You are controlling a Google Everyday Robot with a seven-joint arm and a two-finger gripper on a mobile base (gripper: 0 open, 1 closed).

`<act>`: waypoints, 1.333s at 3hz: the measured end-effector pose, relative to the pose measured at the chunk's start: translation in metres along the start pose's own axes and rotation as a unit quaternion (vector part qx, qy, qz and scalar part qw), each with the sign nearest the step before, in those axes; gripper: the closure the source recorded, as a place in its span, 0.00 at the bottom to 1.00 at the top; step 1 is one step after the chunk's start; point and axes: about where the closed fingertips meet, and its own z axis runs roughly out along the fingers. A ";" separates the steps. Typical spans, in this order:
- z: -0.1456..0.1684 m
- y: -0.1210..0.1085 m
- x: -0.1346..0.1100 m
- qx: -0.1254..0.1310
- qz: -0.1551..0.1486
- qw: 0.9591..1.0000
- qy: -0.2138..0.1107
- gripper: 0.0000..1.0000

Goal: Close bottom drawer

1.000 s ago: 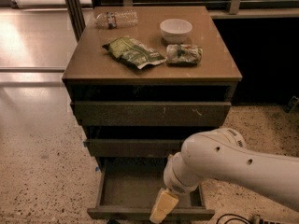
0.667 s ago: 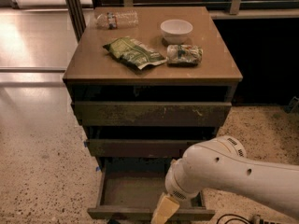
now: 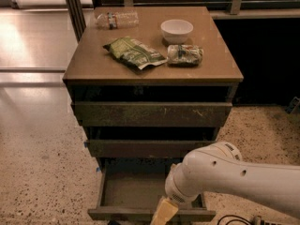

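The bottom drawer (image 3: 131, 191) stands pulled well out at the foot of the cabinet, its tray bare. The gripper (image 3: 163, 213) hangs at the drawer's front edge, right of centre. Whether it is open or closed cannot be told.

A push from this off-centre spot may skew the drawer so it binds in its runners. The flat front has no handle, so the gripper may also slide over the lip into the tray and be caught as the drawer goes in.

The brown counter (image 3: 93, 67) carries a bowl (image 3: 176, 30), a green bag (image 3: 135, 53), a smaller packet (image 3: 185, 54) and a bottle (image 3: 117, 19) at the back. The floor (image 3: 37, 172) is speckled stone and shines at the far left.
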 end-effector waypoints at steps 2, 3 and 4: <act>0.066 -0.006 0.018 -0.016 0.032 0.999 -0.001 0.26; 0.066 -0.006 0.018 -0.016 0.032 0.999 -0.001 0.49; 0.066 -0.006 0.018 -0.016 0.032 0.999 -0.001 0.80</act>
